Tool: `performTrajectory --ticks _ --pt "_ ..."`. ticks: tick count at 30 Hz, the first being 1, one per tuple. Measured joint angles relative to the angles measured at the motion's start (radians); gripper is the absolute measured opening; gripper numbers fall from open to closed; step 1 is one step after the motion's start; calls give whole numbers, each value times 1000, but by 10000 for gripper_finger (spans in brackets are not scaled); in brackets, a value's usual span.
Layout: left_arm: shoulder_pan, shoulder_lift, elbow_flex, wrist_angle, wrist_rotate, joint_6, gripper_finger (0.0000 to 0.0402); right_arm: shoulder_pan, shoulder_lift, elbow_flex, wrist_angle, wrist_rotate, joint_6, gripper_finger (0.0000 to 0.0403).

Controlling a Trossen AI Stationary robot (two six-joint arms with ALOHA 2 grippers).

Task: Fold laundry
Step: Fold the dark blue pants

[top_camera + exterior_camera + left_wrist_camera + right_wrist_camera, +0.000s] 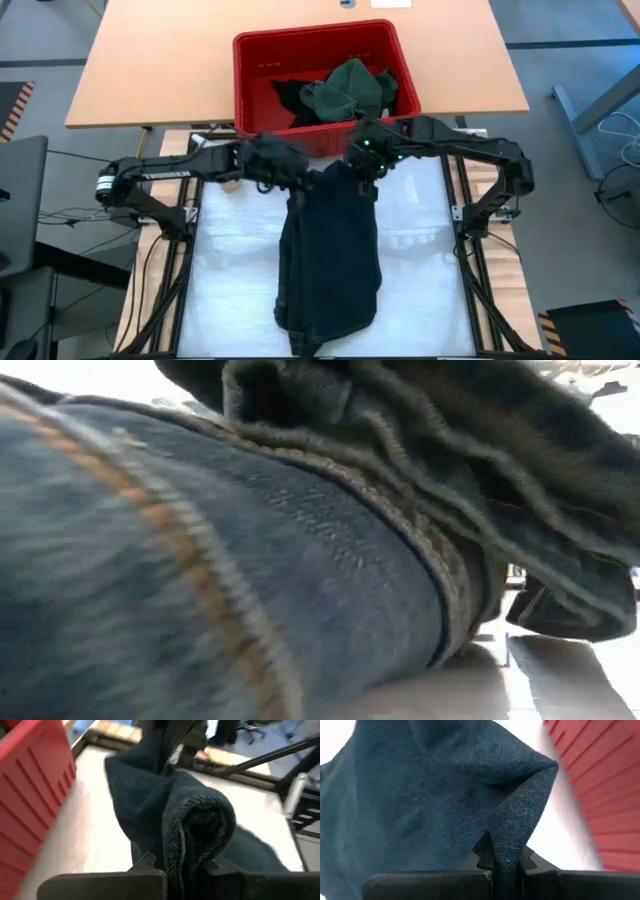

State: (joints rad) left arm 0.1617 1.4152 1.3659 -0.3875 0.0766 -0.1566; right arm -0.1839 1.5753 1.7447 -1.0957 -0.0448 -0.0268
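Pinching the top edge of a dark denim garment (330, 255) from both sides, the left gripper (296, 185) and right gripper (366, 168) hold it up just in front of the red bin (250, 70); its lower part trails over the white table cover (230, 270); a green garment (350, 88) lies inside the bin

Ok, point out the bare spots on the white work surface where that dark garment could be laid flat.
Free: the white padded surface left of the dark denim garment, and the strip right of it. Crowded: the middle, under the garment held by the left gripper and right gripper, and the far edge by the red plastic bin holding green cloth.
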Motion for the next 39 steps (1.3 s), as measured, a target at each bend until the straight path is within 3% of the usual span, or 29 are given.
performTrajectory --ticks 4,9,16,22,25,28,31,34,39 --pt "50 -58 12 30 22 43 7 -33 -17 3 96 -2 -8 36" --pt "97 -117 12 180 145 52 7 -50 -50 79 191 -5 -67 36" --pt "205 -193 16 429 244 66 7 -22 -93 214 403 80 -366 36" --pt "257 -191 80 373 401 31 7 4 -87 257 353 76 -422 36" --pt "197 -191 82 248 492 5 7 67 -86 248 209 74 -386 36" --pt "55 -192 31 114 509 -3 7 176 -78 209 98 73 -295 36" --pt "-138 -190 -85 110 413 -62 7 311 -71 110 97 87 -205 36" --pt "-298 -184 -213 243 318 -165 7 424 -60 8 163 102 -119 36" --pt "-430 -189 -343 417 159 -355 7 472 -65 -81 236 115 47 36"
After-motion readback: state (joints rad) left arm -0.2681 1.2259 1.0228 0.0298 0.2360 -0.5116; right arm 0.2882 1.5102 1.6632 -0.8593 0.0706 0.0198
